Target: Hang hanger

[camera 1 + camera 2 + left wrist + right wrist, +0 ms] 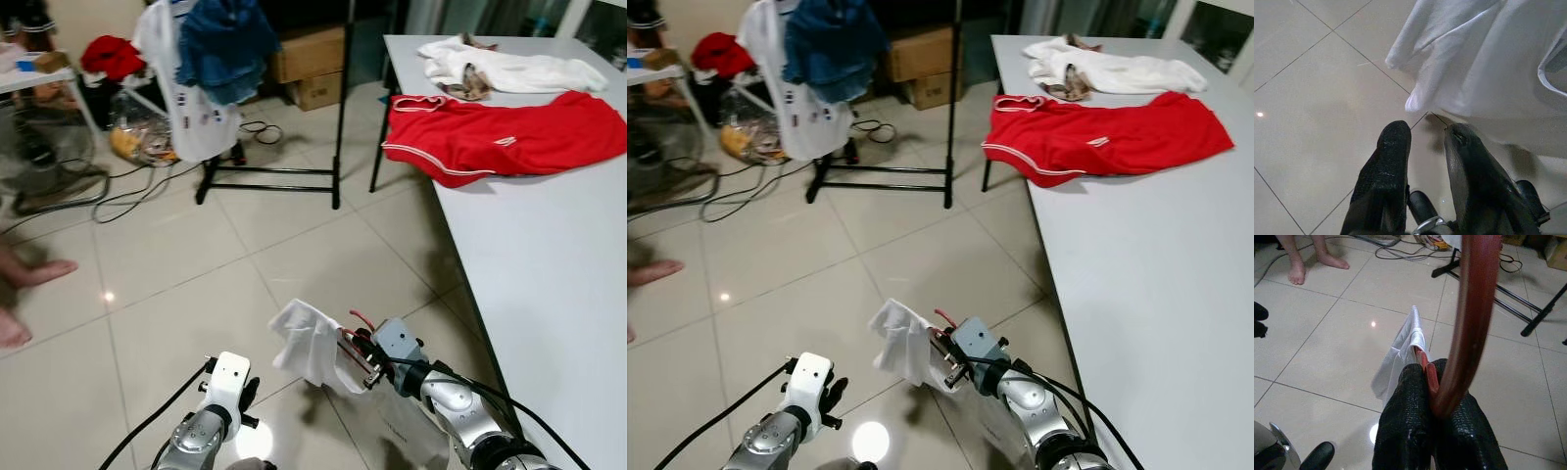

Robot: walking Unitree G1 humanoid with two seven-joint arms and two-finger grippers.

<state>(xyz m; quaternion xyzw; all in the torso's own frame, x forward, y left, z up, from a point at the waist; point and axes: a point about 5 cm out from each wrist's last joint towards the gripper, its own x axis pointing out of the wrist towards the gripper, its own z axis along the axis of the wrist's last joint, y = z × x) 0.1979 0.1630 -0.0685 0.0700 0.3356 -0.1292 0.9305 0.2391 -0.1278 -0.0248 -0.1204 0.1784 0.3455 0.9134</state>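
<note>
My right gripper (1426, 369) is shut on a red hanger (1469, 323), whose curved hook rises in front of the wrist camera. A white garment (309, 343) hangs from the hanger, low over the tiled floor near the table's corner. The left gripper (1425, 129) is held low beside it, open, with nothing between its fingers; the white garment (1488, 63) hangs just beyond its tips. A black clothes rack (338, 117) stands farther ahead, with a blue garment (225, 44) and a white one (191, 108) hanging on it.
A white table (549, 294) runs along the right, carrying a red shirt (500, 132) and a white garment (509, 69). Cardboard boxes (309, 59) stand behind the rack. Cables (127, 191) cross the floor at the left. A person's bare feet (29, 274) are at the left edge.
</note>
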